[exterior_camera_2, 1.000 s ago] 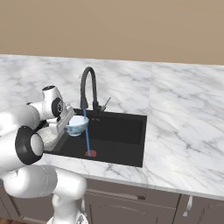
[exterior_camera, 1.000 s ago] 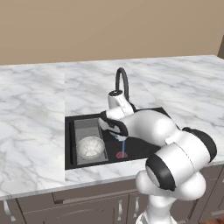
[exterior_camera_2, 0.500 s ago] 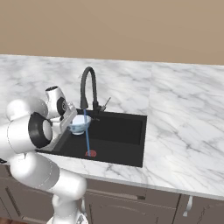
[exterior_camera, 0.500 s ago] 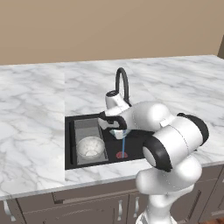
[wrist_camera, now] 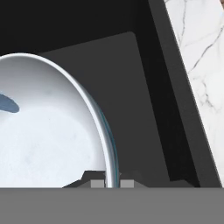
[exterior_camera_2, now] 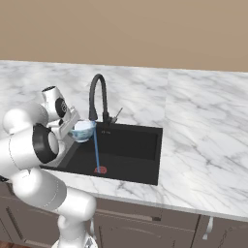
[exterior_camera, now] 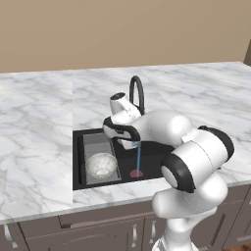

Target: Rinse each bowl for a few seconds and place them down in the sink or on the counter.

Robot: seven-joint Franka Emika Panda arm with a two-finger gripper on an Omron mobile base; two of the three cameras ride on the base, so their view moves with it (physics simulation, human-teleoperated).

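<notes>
Jaws pinched tight on the rim of the blue bowl, one finger inside the white hollow and one against the pale blue outside, right at six o'clock of the hand view, and the gripper has it firmly! The bowl fans up and away from the fingertips towards ten o'clock, white inside facing us, a blue smear of water at its nine o'clock edge. Compared with a second ago the arm has risen and carried the bowl leftward, and in the right base view the bowl now sits just left of the spout of the faucet, with the stream dropping past its three o'clock side straight down to the red drain ring. That looks like the rinse under way on this one; whether the water is really filling the bowl or just grazing its edge, I can't tell. In the left base view the speckled bowl waits on the ridged tray at the sink's nine o'clock end, apart from the stream, so it still seems due its turn. The black sink lies below the held bowl, the marble counter all round it for setting down afterwards.
</notes>
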